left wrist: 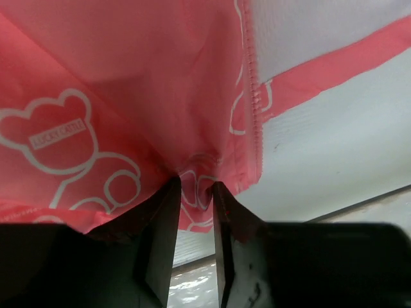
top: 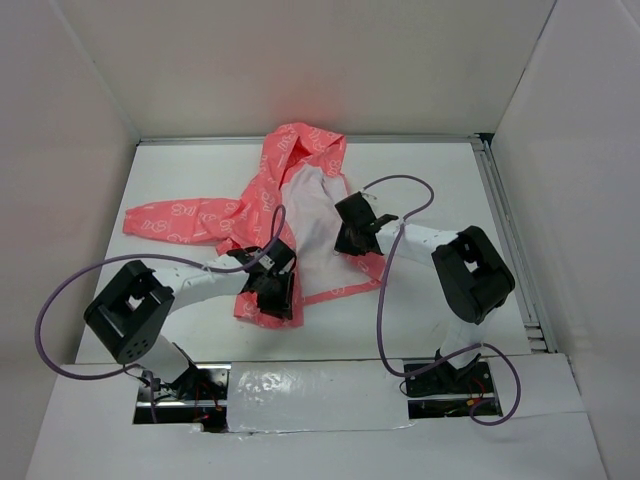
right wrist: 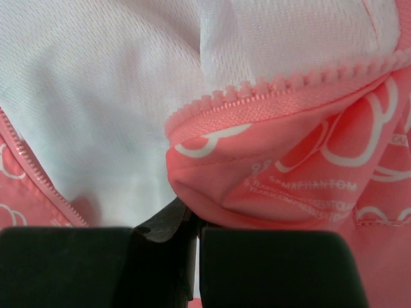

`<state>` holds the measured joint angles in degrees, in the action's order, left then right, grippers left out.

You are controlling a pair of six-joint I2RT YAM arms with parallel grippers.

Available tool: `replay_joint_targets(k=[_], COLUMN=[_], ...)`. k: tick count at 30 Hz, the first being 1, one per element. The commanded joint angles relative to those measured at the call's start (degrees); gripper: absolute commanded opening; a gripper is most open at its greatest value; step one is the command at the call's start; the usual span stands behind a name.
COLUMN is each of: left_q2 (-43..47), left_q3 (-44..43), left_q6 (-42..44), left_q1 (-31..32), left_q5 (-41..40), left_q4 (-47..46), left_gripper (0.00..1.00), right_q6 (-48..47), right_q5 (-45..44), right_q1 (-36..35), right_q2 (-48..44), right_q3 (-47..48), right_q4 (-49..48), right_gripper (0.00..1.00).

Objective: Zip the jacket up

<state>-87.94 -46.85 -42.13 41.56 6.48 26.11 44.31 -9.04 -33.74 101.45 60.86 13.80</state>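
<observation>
The jacket [top: 300, 215] lies open on the table [top: 450, 180], hood at 12 o'clock, and while the right gripper [right wrist: 192, 223] pinches its zipper edge [right wrist: 276, 86], the left gripper [left wrist: 196, 186] stands slightly parted, so the hem [left wrist: 196, 168] could slip free.

White table [top: 180, 170] — the jacket [top: 295, 160] lies spread open on it.

The coral-pink hooded fabric jacket [top: 262, 195] carries a white outline print of bears and rings, and its mesh lining [top: 312, 215] is pale whitish-pink. The flat tabletop [top: 450, 170] is white, and the thin looping cables [top: 400, 178] are purple
</observation>
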Motion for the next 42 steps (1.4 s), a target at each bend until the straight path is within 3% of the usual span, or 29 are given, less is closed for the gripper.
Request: replay_joint_targets(k=[1,3,4,11,16,22,27,30,31,33,34,42], left_q2=[-0.6,-1.4,-1.6,-4.6,-13.3,-22.0,-28.1,-29.4,-29.2,-27.6,-26.7,-9.2], left_q3=[-1.0,-1.4,-1.6,-5.4,-10.9,-12.9,-14.8,-13.3,-12.8,-11.7,-11.2,-5.5], left_q6=[-2.4,-3.0,-3.6,-11.6,-27.5,-31.8,-33.5,-31.1,-30.8,-30.6,-30.8,-27.2], left_q1=[0.7,0.9,1.1,5.6,10.1,12.8,14.1,14.0,13.7,13.5,13.0,11.7], left_q5=[1.4,1.3,0.7,-6.0,-15.7,-16.4,-17.0,-15.1,-14.7,-14.4,-14.5,-16.8], left_q4=[0.7,1.3,2.1,9.5,21.2,21.5,22.3,17.9,17.3,16.6,16.5,13.6], left_gripper=[0.44,0.56,0.68,0.72,0.72,0.57,0.55,0.36,0.21,0.1,0.0,0.0], right_q6=[0.9,1.1,1.3,2.2,3.7,5.5,6.5,6.9,6.9,7.1,7.0,6.8], right_q5=[-1.2,-1.3,-1.5,-2.6,-5.4,-7.7,-9.9,-10.3,-10.2,-10.4,-10.6,-10.4], right_q1=[0.3,0.3,0.2,-0.7,-2.2,-2.7,-2.9,-3.1,-3.0,-3.0,-3.1,-2.1], right_q2=[-1.2,-1.5,-1.8,-2.2,-4.0,-7.3,-9.2,-9.9,-10.0,-9.8,-9.5,-9.6], right_q3=[0.8,0.1,-0.4,-1.3,-2.4,-5.2,-6.7,-7.8,-7.9,-8.0,-8.0,-8.4], right_q4=[0.0,-0.2,-0.4,-0.2,0.9,1.0,1.9,1.7,1.6,1.9,2.0,1.7], right_gripper=[0.0,0.0,0.0,0.0,0.0,0.0,0.0,0.0,0.0,0.0,0.0,0.0])
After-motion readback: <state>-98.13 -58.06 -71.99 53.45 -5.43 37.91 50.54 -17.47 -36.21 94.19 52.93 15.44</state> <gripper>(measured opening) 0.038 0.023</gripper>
